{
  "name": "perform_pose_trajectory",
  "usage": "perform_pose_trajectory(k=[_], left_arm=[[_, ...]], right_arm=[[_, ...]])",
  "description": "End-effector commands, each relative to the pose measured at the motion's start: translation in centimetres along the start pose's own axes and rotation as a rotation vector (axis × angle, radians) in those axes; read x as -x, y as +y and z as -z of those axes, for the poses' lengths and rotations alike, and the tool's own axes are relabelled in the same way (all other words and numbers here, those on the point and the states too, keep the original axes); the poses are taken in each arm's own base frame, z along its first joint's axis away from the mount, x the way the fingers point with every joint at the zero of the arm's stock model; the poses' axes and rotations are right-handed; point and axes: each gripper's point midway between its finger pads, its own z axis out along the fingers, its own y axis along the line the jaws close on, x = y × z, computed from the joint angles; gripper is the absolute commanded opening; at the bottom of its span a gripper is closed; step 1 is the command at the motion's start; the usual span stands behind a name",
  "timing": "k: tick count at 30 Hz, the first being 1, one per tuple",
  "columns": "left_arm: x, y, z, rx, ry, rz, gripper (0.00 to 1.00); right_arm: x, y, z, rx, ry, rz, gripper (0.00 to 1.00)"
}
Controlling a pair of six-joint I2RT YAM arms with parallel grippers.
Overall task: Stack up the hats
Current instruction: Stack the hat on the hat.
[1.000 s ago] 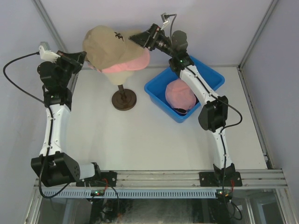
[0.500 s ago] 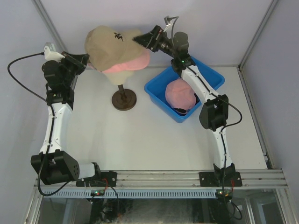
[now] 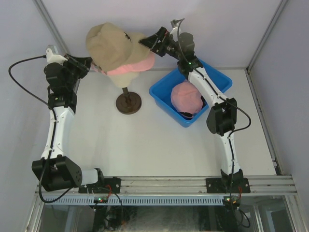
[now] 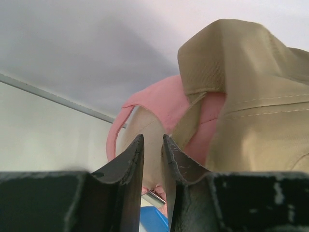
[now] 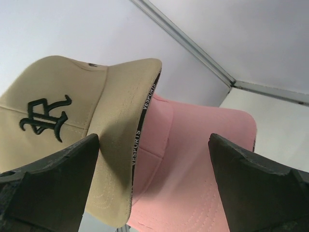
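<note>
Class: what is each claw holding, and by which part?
Nothing. The left claw is slightly open and empty by the tan cap; the right claw is wide open, facing its brim.

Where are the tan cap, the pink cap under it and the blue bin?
tan cap (image 3: 108, 43): top external view, on its crown.
pink cap (image 3: 137, 65): top external view, on its brim, below the tan one.
blue bin (image 3: 161, 100): top external view, on its left wall.
</note>
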Motion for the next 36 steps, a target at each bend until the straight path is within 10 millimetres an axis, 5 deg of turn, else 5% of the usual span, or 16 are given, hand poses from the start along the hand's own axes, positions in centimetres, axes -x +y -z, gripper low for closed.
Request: perform_pose_trajectory(k=[1,20,27,36], left_arm=[[2.1,-2.3,0.6,-0.041,-0.054,-0.046,0.27],[3.0,-2.7,1.6,-0.036,-0.094,-0.052,0.26],[4.4,-4.4,3.2,-0.104,-0.159,-0.069,0.37],[3.1,-4.9,1.7,-0.153,-0.058,-0.076,0.38]], right_arm=[[1.8,2.2,0.8,-0.017,-0.035,0.011,0.94],[2.4,4.1,1.3,-0.003,-0.046,0.020,0.94],[2.4,4.6,1.4,0.003,-0.043,0.021,0.94],[2.6,5.1,1.8,0.010,-0.044,0.025,0.94]])
